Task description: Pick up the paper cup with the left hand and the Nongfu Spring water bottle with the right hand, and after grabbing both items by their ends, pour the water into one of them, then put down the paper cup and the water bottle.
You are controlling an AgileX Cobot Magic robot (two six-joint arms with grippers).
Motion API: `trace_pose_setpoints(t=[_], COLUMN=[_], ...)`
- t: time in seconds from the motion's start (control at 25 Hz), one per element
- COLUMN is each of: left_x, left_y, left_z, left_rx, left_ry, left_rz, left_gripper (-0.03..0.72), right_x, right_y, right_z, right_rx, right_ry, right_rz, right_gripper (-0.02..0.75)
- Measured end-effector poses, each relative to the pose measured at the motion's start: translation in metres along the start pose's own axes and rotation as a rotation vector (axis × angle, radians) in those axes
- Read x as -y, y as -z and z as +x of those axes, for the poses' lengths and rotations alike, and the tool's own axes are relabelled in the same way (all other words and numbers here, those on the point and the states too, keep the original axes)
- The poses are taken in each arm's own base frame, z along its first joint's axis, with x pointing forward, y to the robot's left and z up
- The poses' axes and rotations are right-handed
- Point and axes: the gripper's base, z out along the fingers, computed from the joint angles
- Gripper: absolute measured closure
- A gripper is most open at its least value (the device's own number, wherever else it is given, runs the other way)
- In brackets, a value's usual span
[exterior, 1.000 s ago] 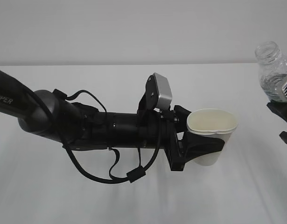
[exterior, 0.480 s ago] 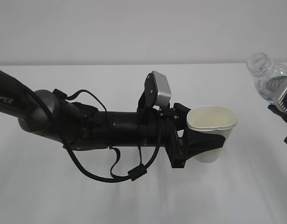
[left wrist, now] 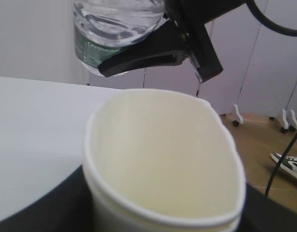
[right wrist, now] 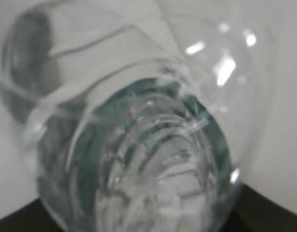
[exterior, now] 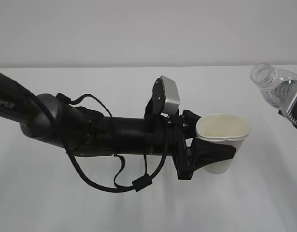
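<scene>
While left arm stretches level, cup upright, bottle tilted cupward.

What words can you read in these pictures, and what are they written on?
"PIPER": white letters on the left arm, at the left edge of the exterior view.
The water bottle shows no writing.
The paper cup shows no writing.
The right wrist view shows no text.
</scene>
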Motion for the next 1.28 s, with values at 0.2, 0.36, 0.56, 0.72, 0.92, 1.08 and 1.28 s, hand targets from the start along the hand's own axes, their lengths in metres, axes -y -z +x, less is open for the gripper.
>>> trace_pose_setpoints(t=[0.2,0.36,0.56,0.72,0.92,1.08,1.28], left_x=[0.0022,-0.0005,-0.0003,0.0006,0.0023,0.0037,0.0052], left_y=[-0.0022,-0.0054,-0.0057,-0.0057,-0.0056,-0.0054,-0.0053], left_z=[-0.0014,-0.0079,-0.0085,-0.0078,-0.0067,-0.0065,-0.0062], left_rx=[-0.006,0.006,0.005,-0.002,-0.014,-0.016,-0.021], left_ry=[-0.022,-0.033,-0.031,-0.035,-0.039,-0.035,-0.034], left_rz=[0.029,0.04,0.046,0.056,0.075,0.091,0.109], left_gripper=[0.258,0.258,0.258,0.258,0.258,0.258,0.258], right_x=[0.0,0.0,0.0,0.0,0.0,0.0,0.0], right_y=[0.0,0.0,0.0,0.0,0.0,0.0,0.0], right_z=[0.0,0.0,0.0,0.0,0.0,0.0,0.0], right_rx=[0.0,0.0,0.0,0.0,0.0,0.0,0.0], right_ry=[0.01,0.04,0.094,0.131,0.182,0.201,0.221], right_rz=[0.0,0.0,0.0,0.0,0.0,0.0,0.0], right_gripper=[0.322,0.322,0.322,0.322,0.322,0.322,0.322])
